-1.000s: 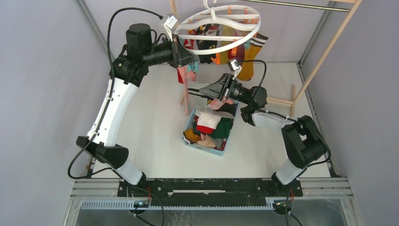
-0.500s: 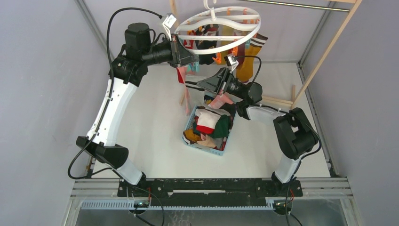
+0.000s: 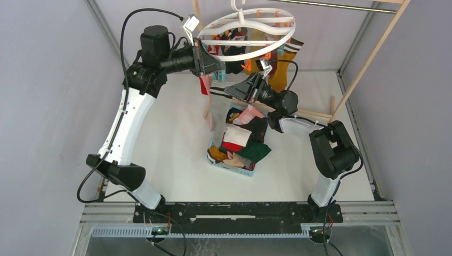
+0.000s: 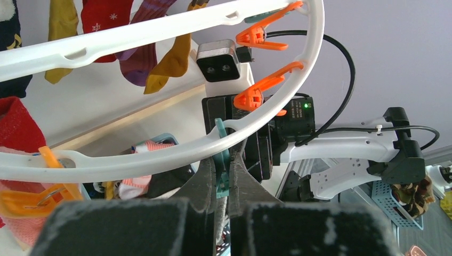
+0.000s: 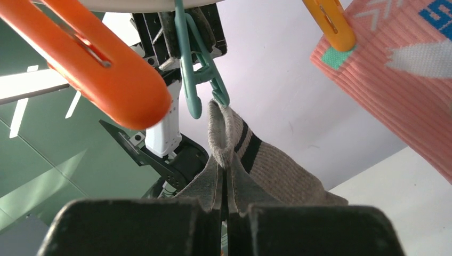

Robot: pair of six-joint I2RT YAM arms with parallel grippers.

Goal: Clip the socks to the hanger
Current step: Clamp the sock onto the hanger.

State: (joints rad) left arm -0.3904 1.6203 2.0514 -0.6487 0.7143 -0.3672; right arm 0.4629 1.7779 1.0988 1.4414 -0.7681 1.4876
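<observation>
The white ring hanger hangs at the back with several socks clipped on. My left gripper is shut on a teal clip under the ring, squeezing it. My right gripper is shut on a grey sock with black stripes and holds its cuff up against the lower tips of that teal clip. In the right wrist view the fingers pinch the sock just below the cuff. More socks lie in the blue basket.
The light-blue basket stands mid-table below my right arm. An orange clip and a clipped pink sock hang close beside the teal clip. A wooden frame with a metal rod stands at the back right.
My right gripper has moved up a little at the hanger's edge with the grey sock. Socks in the basket shifted. My left gripper stayed on the clip.
</observation>
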